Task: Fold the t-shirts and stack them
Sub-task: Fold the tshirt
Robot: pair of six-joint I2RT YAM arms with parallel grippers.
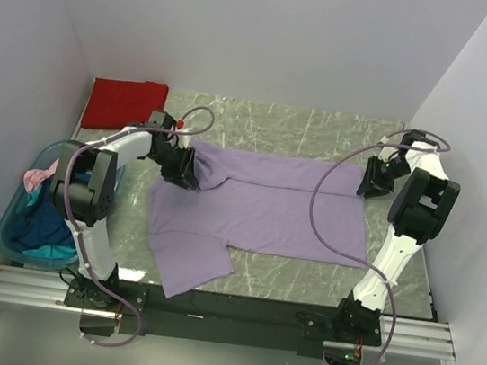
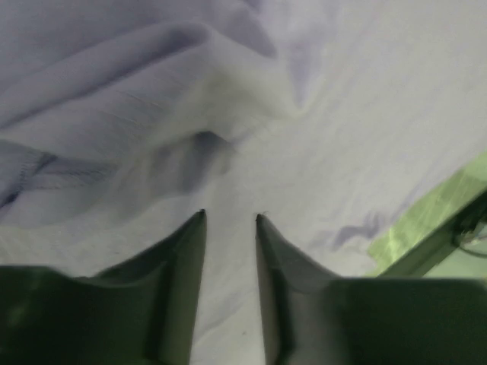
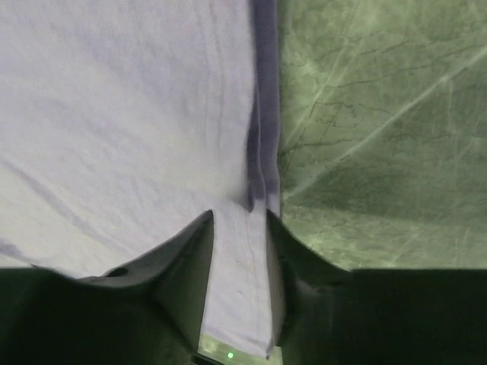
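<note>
Top external: purple shirt point(image 1: 258, 207) spread on worktop point(image 1: 323, 130). I read left hand point(image 1: 181, 172) opening at its collar end, right hand point(image 1: 372, 184) opening at its hem, and the long fold lies straight. Red shirt point(image 1: 126, 102) folded, far-left corner.

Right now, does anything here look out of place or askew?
Two things. The light purple t-shirt lies skewed, and one sleeve seems to reach past the near edge of the table. A pink cloth hangs over the rim of the teal tub.
</note>
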